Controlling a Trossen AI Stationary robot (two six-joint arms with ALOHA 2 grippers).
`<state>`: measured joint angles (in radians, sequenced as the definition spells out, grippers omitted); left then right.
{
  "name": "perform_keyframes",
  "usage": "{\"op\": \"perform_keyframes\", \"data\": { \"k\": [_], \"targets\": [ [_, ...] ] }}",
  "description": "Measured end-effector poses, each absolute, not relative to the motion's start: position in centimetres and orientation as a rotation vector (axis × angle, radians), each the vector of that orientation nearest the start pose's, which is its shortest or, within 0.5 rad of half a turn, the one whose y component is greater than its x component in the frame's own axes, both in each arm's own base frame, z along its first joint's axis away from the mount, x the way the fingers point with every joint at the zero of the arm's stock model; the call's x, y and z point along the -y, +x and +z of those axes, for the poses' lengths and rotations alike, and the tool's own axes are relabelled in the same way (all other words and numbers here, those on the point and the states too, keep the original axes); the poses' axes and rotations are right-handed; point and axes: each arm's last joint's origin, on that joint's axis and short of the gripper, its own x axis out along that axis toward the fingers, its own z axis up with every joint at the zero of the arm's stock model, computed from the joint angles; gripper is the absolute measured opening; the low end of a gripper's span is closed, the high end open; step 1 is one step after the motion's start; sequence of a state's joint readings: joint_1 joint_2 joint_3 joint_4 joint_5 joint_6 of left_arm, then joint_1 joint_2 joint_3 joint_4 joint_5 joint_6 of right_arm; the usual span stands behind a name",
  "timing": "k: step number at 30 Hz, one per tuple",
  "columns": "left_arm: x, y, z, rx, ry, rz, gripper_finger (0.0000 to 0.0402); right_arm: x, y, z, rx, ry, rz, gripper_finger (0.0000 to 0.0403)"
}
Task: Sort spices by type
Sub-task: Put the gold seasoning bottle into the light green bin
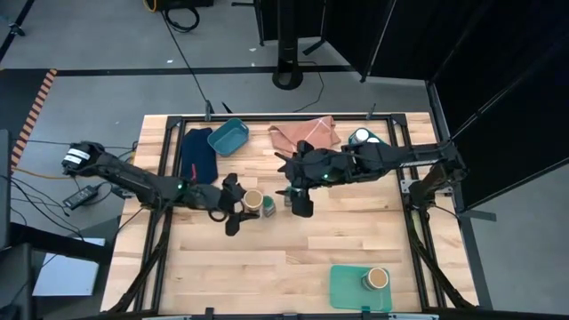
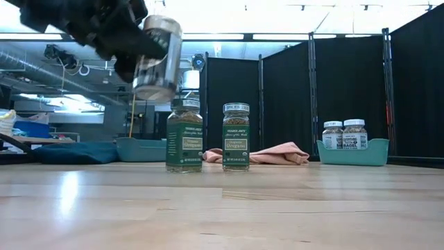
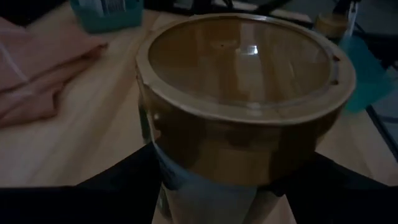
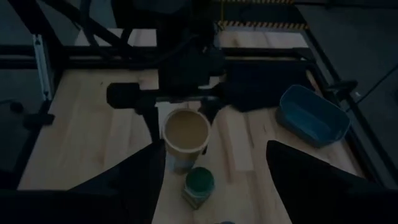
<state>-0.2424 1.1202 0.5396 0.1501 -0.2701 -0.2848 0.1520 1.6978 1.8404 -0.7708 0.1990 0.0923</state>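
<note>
the left gripper (image 1: 240, 207) is clamped on a tan-topped jar (image 1: 253, 199) near the table's middle; the left wrist view shows both dark fingers pressed against the jar's sides, and the low view shows that jar (image 2: 157, 59) tilted and clear of the wood. two green-lidded jars (image 2: 184, 135) stand upright on the table just beside one another, close to the held jar. the right gripper (image 1: 300, 197) hovers above them with its fingers spread wide and nothing between them. a second tan-topped jar (image 1: 377, 279) sits on the green tray (image 1: 342, 286) at the near right corner, well apart from the work. two white-lidded jars (image 2: 343, 135) rest together inside a teal bin (image 2: 326, 155) on the right side; another teal bin (image 1: 228, 136) stands at the far edge, beside a dark cloth (image 1: 197, 153) and a pink cloth (image 1: 304, 133). judgement: the step in hand is carrying the lifted jar to its mate. the next move calls for bringing the jar to the right gripper for a handover, the right fingers opening and then closing on it before the left lets go.
</note>
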Motion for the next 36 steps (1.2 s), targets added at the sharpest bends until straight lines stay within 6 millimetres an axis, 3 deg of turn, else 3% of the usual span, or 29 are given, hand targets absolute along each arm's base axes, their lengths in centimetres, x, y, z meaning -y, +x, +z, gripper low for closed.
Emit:
{"op": "perform_keyframes", "data": {
  "k": [10,17,22,28,36],
  "targets": [
    [3.2,23.7,24.3,-0.381,-0.165,0.091,0.0273,-5.1,35.7,39.9,-0.696,0.022,-0.038,0.0286],
    [2.5,23.9,24.4,-0.384,-0.173,0.108,0.0273,-4.8,35.8,39.9,-0.689,0.029,-0.042,0.0286],
    [2.4,23.9,24.4,-0.383,-0.174,0.111,0.0273,-4.7,36.8,38.5,-0.741,-0.044,-0.026,0.0287],
    [2.4,23.9,24.4,-0.393,-0.177,0.114,0.0273,-4.3,37.3,38.5,-0.727,-0.113,-0.039,0.0297],
    [2.2,23.9,24.4,-0.388,-0.182,0.121,0.0273,-3.0,38.0,38.9,-0.667,-0.226,-0.192,0.0327]
  ]
}}
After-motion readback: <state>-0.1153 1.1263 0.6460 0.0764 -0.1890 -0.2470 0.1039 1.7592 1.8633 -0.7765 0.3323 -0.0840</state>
